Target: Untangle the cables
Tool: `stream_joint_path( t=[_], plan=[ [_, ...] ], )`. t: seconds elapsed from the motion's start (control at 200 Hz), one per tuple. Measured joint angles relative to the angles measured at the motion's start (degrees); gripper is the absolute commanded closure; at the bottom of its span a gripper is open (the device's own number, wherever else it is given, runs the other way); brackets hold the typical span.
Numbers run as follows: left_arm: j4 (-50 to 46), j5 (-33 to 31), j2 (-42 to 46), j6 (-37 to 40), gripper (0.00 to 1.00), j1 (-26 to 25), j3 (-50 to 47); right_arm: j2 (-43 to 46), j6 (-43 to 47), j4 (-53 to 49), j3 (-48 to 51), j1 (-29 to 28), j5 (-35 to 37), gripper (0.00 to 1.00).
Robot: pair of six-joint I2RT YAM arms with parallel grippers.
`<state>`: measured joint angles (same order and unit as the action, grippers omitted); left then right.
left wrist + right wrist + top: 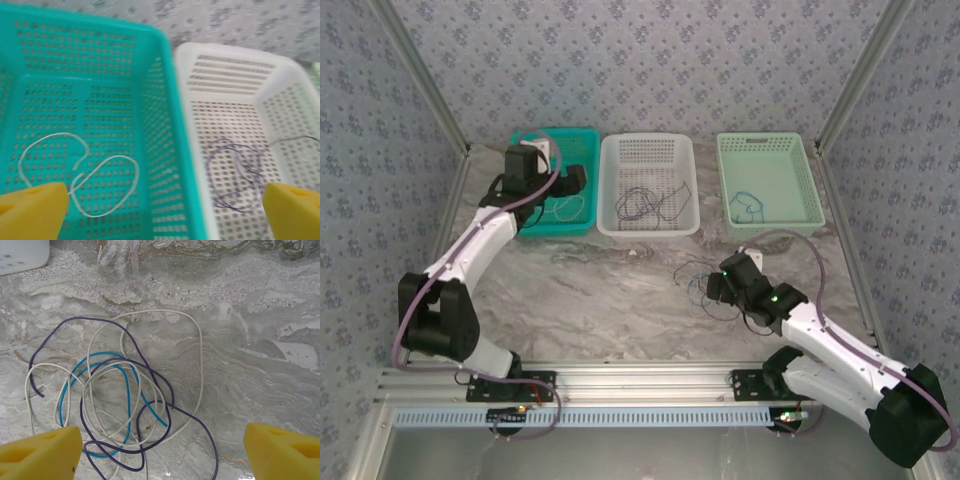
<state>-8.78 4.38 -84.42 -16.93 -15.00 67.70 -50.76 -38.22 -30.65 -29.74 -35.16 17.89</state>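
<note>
With loose cables (136, 172) already lying in the teal basket (165, 100), white basket (280, 65) and green basket (765, 143), a purple, blue and whitish tangle (128, 400) on the counter (260, 340) was left to sort, left fingers (35, 207) and right fingers (40, 450) both spread wide and empty.

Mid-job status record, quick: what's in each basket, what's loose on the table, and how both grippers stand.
teal basket: one whitish cable inside
white basket: one dark cable inside
green basket: one blue cable inside
table: tangle of purple, blue and whitish cables, not yet separated
left gripper: open, empty, above the teal basket
right gripper: open, empty, above the tangle
</note>
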Motion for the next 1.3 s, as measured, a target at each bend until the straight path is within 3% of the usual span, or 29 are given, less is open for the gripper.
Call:
stream_joint_path(
  t=[0.32,0.62,0.959,1.299],
  plan=[
    [8.35,1.2,15.96,6.21,0.01,-13.09,-16.72,2.4,-0.15,-0.52,1.16,6.1,-2.56,0.1],
    [8.04,1.64,15.02,12.61,0.01,-28.5,-18.36,8.76,-0.17,2.08,5.27,14.88,-10.08,0.2],
    [9.03,3.98,7.34,11.34,0.01,-30.21,-20.96,5.09,-1.6,3.26,6.25,15.43,-15.82,0.27],
    [9.05,4.66,6.05,11.32,0.01,-30.88,-20.96,1.18,-3.37,6.32,6.23,15.43,-18.84,0.36]
  ],
)
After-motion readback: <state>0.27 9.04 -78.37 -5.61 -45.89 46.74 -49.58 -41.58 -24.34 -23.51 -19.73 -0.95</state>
